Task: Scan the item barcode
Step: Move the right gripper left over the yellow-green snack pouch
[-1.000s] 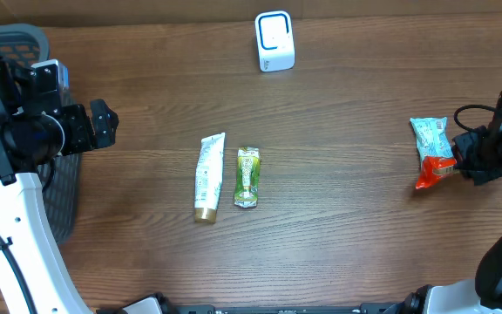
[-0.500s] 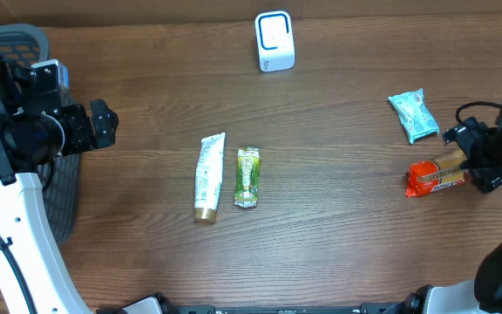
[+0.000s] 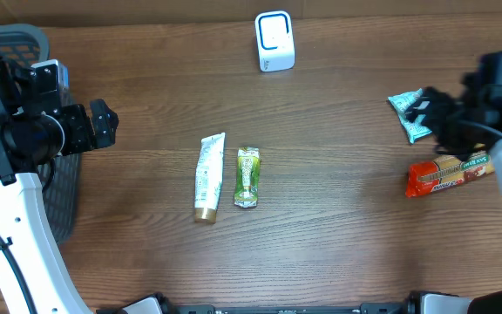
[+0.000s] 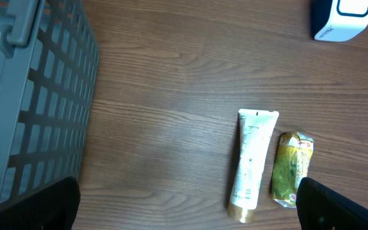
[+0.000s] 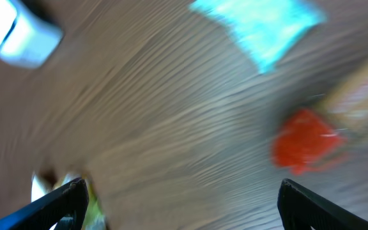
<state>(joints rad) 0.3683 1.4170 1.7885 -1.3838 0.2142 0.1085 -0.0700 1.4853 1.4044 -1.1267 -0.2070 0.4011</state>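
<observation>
Our left claw [image 3: 105, 125] hangs at the left side of the bench [image 3: 338, 244] with its fingers spread wide and nothing between them, just beside the grey basket [image 3: 11, 39]. To its right, well apart from it, a white tube [image 3: 208, 177] and a green sachet [image 3: 247, 177] lie side by side near the middle of the bench. Behind them, toward the far edge, we see the white scanner [image 3: 274, 41] standing upright. Further right a teal packet [image 3: 412, 129] lies flat on the wood. Our right claw [image 3: 438, 122] is over its right end, fingers wide apart and gripping nothing. It does not touch the packet, though the wrist view is blurred. Just nearer to us, a red-and-tan snack pack [image 3: 443, 174] rests on the bench, its right end under that arm.
</observation>
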